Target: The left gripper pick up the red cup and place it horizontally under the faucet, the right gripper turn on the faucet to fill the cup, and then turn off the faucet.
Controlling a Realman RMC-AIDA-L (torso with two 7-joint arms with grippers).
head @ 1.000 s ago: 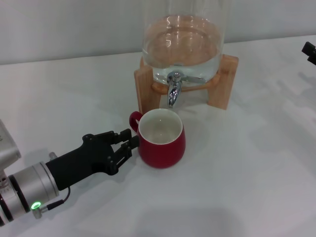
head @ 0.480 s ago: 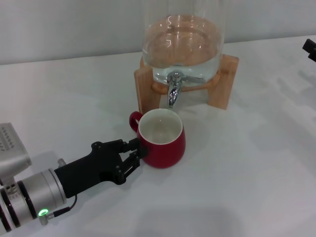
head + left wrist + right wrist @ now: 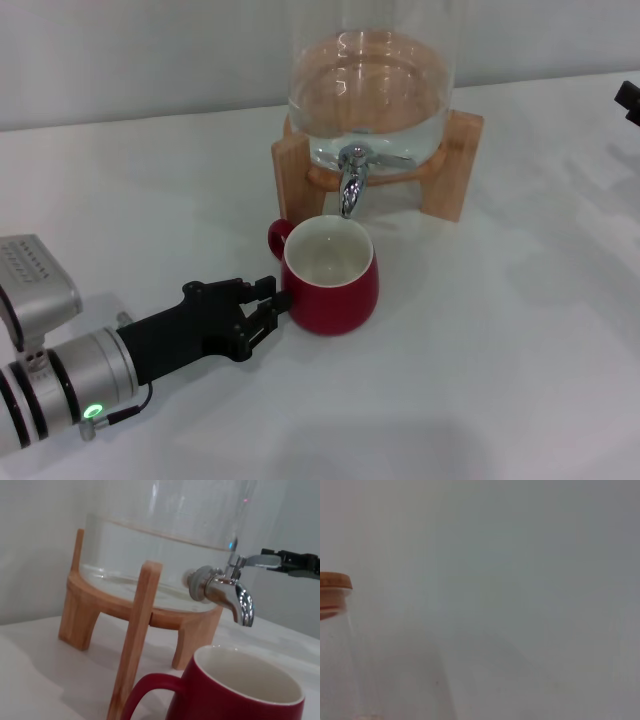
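The head view looks forward and down over the white table (image 3: 520,360). The left wrist view sits low and close, sharing with it the red cup (image 3: 240,690), faucet (image 3: 227,590) and wooden stand (image 3: 135,640). The right wrist view faces a blank wall.

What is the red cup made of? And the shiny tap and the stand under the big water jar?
The red cup looks like glazed ceramic: glossy red outside, smooth cream inside. The tap looks like polished metal, probably chrome, since it mirrors the light. The stand looks like plain light wood, with faint grain. The water jar is see-through, likely glass, though clear plastic can't be ruled out.
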